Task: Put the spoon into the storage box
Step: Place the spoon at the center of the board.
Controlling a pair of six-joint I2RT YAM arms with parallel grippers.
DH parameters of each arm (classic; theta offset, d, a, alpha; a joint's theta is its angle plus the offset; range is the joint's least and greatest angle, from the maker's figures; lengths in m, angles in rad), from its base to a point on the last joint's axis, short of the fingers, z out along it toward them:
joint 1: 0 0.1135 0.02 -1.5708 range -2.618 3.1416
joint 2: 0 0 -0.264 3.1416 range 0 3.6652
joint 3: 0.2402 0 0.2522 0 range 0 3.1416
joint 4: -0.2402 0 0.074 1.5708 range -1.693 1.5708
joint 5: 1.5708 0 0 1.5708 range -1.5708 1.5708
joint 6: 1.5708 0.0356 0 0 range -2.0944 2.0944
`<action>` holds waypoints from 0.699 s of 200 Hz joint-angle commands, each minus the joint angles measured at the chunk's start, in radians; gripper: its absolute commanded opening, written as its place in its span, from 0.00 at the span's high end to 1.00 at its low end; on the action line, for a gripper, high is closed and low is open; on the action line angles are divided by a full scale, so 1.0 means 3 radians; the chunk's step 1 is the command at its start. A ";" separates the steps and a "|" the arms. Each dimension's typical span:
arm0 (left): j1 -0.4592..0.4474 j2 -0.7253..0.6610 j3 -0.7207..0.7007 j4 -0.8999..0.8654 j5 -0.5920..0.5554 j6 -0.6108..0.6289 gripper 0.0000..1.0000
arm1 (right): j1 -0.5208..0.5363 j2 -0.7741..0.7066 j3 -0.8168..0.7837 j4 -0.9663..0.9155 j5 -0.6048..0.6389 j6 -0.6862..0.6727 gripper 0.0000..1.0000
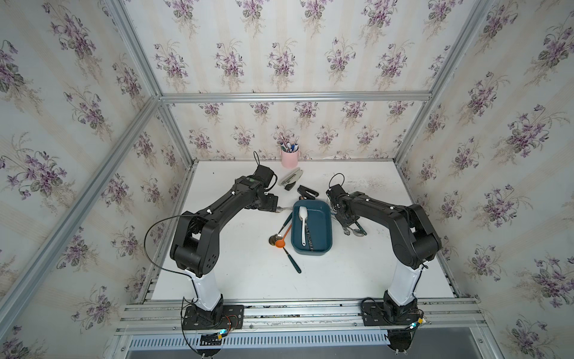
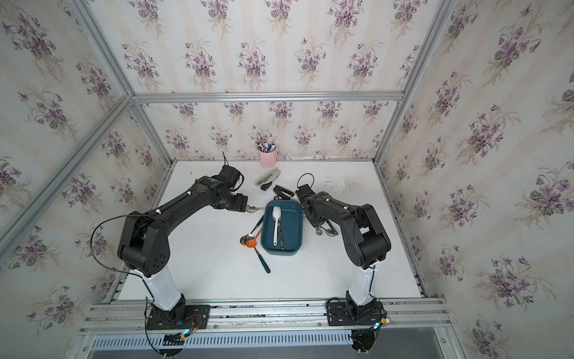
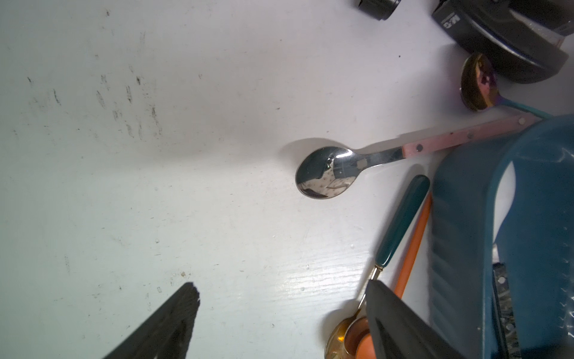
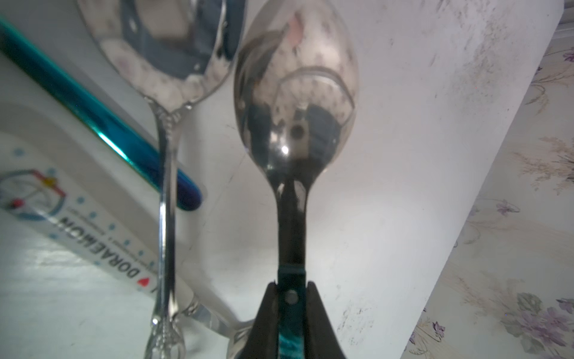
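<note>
There is one blue storage box (image 1: 323, 239), one pink pen cup (image 1: 289, 159) and two staplers, one grey (image 1: 291, 179) and one black (image 1: 308, 192). One white spoon (image 1: 303, 223) lies in the box. Five more spoons (image 3: 326, 172) sit at its left and upper left, and at least four are in the cluster (image 1: 354, 230) to its right.

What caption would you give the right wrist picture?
Right gripper clamps a spoon; a second spoon lies beside it.

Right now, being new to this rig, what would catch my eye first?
The dark teal storage box at the middle of the white table, with a white spoon lying inside. Next, the right gripper, shut on the teal handle of a shiny metal spoon beside the box, and the left gripper open near a pink-handled spoon.
</note>
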 commanded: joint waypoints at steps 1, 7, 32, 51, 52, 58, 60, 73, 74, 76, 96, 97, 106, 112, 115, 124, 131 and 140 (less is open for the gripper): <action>0.0003 -0.0035 -0.0003 -0.0003 0.0012 -0.0026 0.12 | 0.0003 -0.0010 -0.0024 0.0092 -0.0061 0.0113 0.91; 0.0001 -0.0042 -0.0007 -0.0007 0.0012 -0.0028 0.12 | 0.0001 -0.0027 -0.0042 0.0112 -0.0091 0.0119 0.91; 0.0000 -0.0037 0.0003 -0.0017 0.0012 -0.0014 0.12 | 0.0000 -0.0099 -0.0050 0.0124 -0.0325 0.0201 0.92; 0.0002 -0.0033 0.0022 -0.0031 0.0007 -0.0003 0.12 | 0.0001 -0.0145 -0.0049 0.0116 -0.0496 0.0284 0.91; 0.0002 -0.0030 0.0023 -0.0032 0.0007 -0.0001 0.12 | 0.0002 -0.0146 -0.0046 0.0113 -0.0501 0.0289 0.91; 0.0007 -0.0033 0.0029 -0.0036 0.0007 0.0003 0.12 | 0.0001 -0.0160 -0.0028 0.0088 -0.0533 0.0315 0.91; 0.0007 -0.0031 0.0032 -0.0036 0.0007 0.0005 0.12 | 0.0000 -0.0165 -0.0018 0.0075 -0.0543 0.0324 0.91; 0.0013 -0.0033 0.0048 -0.0051 0.0016 0.0023 0.12 | -0.0001 -0.0191 0.0060 -0.0029 -0.0558 0.0389 0.92; 0.0015 -0.0035 0.0047 -0.0050 0.0016 0.0022 0.12 | -0.0001 -0.0197 0.0072 -0.0039 -0.0558 0.0395 0.92; 0.0017 -0.0035 0.0048 -0.0052 0.0019 0.0026 0.12 | -0.0003 -0.0198 0.0090 -0.0067 -0.0558 0.0406 0.92; 0.0049 -0.0047 0.0056 -0.0053 0.0054 0.0047 0.12 | -0.0003 -0.0262 0.0318 -0.0344 -0.0658 0.0515 0.92; 0.0054 -0.0048 0.0056 -0.0053 0.0056 0.0049 0.12 | -0.0005 -0.0266 0.0329 -0.0355 -0.0669 0.0519 0.92; 0.0080 -0.0053 0.0049 -0.0050 0.0085 0.0047 0.12 | -0.0005 -0.0301 0.0427 -0.0468 -0.0743 0.0582 0.91; 0.0098 -0.0061 0.0047 -0.0044 0.0110 0.0046 0.12 | -0.0006 -0.0328 0.0485 -0.0537 -0.0803 0.0641 0.92; 0.0108 -0.0064 0.0041 -0.0038 0.0121 0.0039 0.12 | -0.0002 -0.0341 0.0513 -0.0570 -0.0841 0.0670 0.91; 0.0136 -0.0072 0.0034 -0.0032 0.0151 0.0031 0.12 | 0.0001 -0.0383 0.0580 -0.0659 -0.0987 0.0762 0.91; 0.0158 -0.0077 0.0025 -0.0027 0.0167 0.0031 0.12 | 0.0003 -0.0416 0.0624 -0.0709 -0.1111 0.0850 0.91; 0.0175 -0.0084 0.0016 -0.0028 0.0175 0.0030 0.12 | -0.0001 -0.0465 0.0656 -0.0759 -0.1297 0.0967 0.91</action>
